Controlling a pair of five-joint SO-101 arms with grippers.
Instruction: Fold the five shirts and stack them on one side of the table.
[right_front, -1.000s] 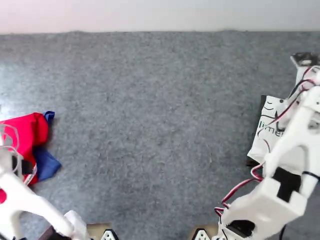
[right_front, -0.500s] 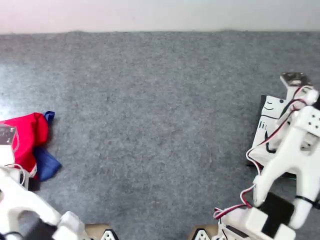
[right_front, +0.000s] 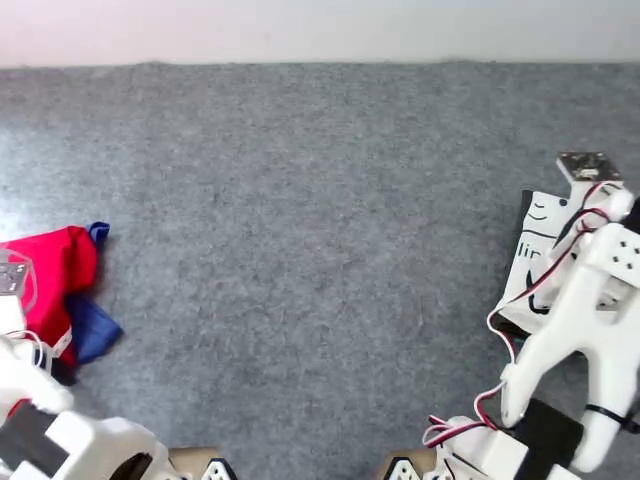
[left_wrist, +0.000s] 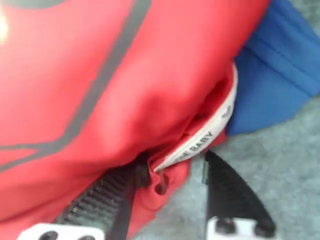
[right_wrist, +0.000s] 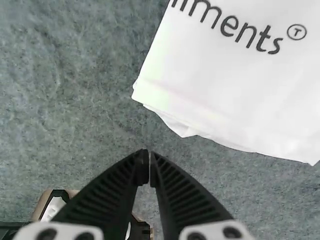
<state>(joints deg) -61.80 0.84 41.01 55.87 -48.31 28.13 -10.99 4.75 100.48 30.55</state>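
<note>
High view: the red shirt (right_front: 55, 270) lies crumpled over the blue shirt (right_front: 95, 328) at the left edge of the table (right_front: 320, 200). The folded white shirt (right_front: 535, 265) sits at the right edge.
Left wrist view: your left gripper (left_wrist: 175, 167) is spread, with the red hem between its jaws. You're likely at pick-up, so close on the hem next.
Right wrist view: your right gripper (right_wrist: 149, 162) is pressed together and empty, near the white shirt's corner.

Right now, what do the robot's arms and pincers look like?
Both the left arm and right arm are chunky white plastic with black motor blocks. Thin red, white and black cables loop along the right arm. The left pincer and right pincer have black pointed fingers, ridged on the inside, fixed to white bases with small screw holes.
</note>
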